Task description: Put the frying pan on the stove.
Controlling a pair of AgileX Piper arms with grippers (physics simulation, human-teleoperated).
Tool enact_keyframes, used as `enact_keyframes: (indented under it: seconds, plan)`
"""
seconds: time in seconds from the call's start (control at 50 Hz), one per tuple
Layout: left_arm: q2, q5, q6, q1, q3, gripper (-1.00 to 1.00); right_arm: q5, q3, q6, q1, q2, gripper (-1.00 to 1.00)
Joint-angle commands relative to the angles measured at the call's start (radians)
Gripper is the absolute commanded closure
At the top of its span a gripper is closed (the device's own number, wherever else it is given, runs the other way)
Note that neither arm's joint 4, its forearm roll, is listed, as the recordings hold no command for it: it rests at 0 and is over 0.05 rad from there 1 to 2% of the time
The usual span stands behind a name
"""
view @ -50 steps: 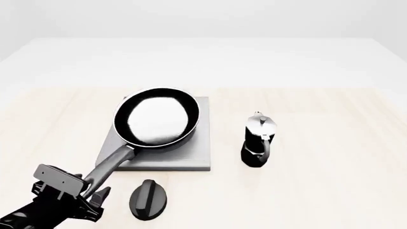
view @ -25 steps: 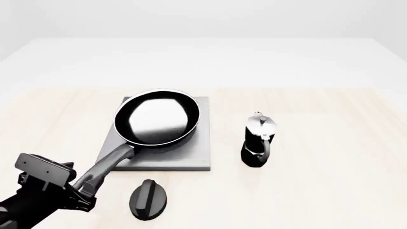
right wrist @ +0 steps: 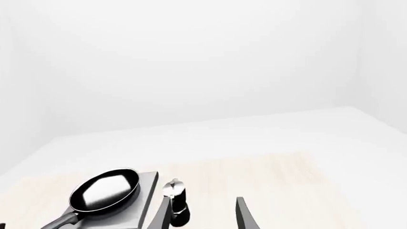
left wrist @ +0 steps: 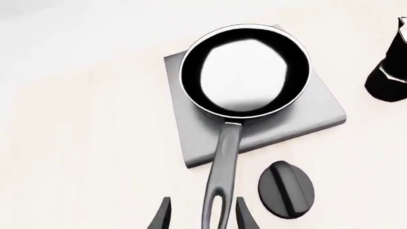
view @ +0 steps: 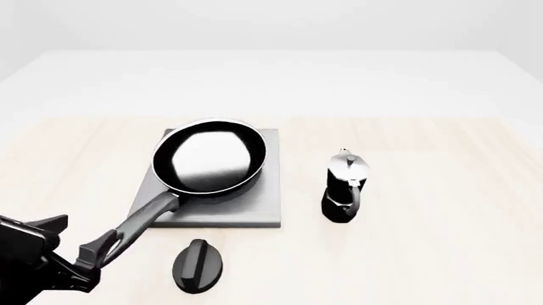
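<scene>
The frying pan [view: 210,159] sits flat on the grey stove [view: 254,204], with its long handle [view: 140,219] reaching over the stove's near left edge. My left gripper [view: 83,232] is at the near left, open. Its fingertips [left wrist: 164,214] stand on either side of the handle's loop end [left wrist: 216,210] without closing on it. The left wrist view shows the pan [left wrist: 245,71] resting on the stove [left wrist: 308,119]. My right gripper [right wrist: 203,214] is open and empty, held high and far back. It is outside the front view. The pan [right wrist: 105,190] and stove [right wrist: 147,187] show small below it.
A black-and-silver moka pot [view: 345,185] stands upright right of the stove; it also shows in the left wrist view [left wrist: 389,71] and the right wrist view [right wrist: 175,196]. A small black oval knob [view: 198,265] lies on the table near the stove's front edge, beside the handle [left wrist: 287,189].
My left gripper has drawn back toward the near left along the handle, from around its outer part to flanking its loop end with open fingers. The pan has stayed on the stove.
</scene>
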Motion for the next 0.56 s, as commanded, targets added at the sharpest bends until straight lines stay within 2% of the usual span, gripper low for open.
enact_keyframes:
  seconds: [0.02,0.14,0.4,0.54,0.56]
  plan:
    - [-0.245,0.176,-0.069,0.007,-0.049,-1.00,0.000,0.005,-0.005,0.002,0.000,-1.00]
    - [-0.315,0.225,-0.051,0.016,-0.041,-1.00,0.000,0.007,-0.005,0.003,0.000,-1.00]
    - [-0.487,0.330,-0.049,0.134,-0.076,-1.00,0.000,0.005,-0.006,0.004,0.000,-1.00]
    - [-0.502,0.297,-0.040,0.195,-0.059,-1.00,0.000,0.004,-0.009,0.004,0.000,-1.00]
    - [-0.502,0.298,-0.058,0.191,-0.061,-1.00,0.000,0.004,-0.009,0.004,0.000,-1.00]
